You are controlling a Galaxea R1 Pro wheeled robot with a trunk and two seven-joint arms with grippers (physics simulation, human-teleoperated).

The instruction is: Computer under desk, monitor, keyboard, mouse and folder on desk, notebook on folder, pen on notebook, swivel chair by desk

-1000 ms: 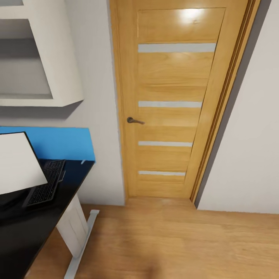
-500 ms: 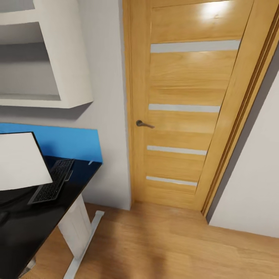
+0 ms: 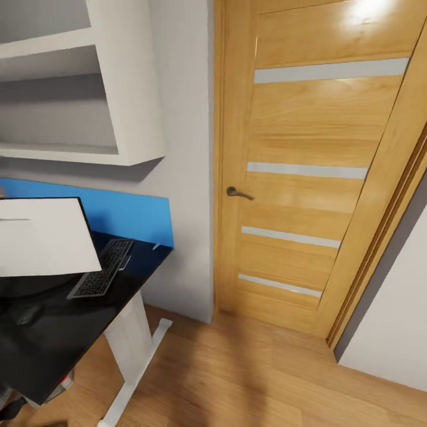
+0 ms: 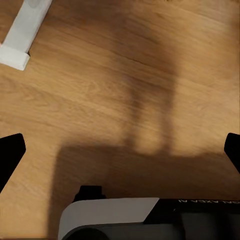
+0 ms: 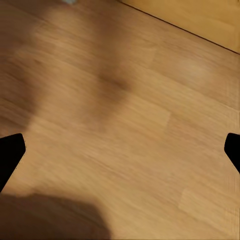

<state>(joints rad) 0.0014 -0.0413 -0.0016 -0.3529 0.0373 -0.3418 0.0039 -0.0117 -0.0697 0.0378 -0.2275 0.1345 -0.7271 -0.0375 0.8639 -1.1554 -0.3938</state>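
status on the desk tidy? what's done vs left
Done: monitor and keyboard sit side by side on the desk; a small dark shape, possibly the mouse, lies nearer. In hand: nothing; both grippers open over floor. Left: folder, notebook, pen, chair.

**Occlusions and Frame Cut-offs**

The monitor [image 3: 44, 237] is cut off at the left edge and hides a bit of the keyboard's left edge. The desk [image 3: 65, 338] runs off the left edge. A dark rounded object [image 3: 28, 314] on it is too indistinct to identify.
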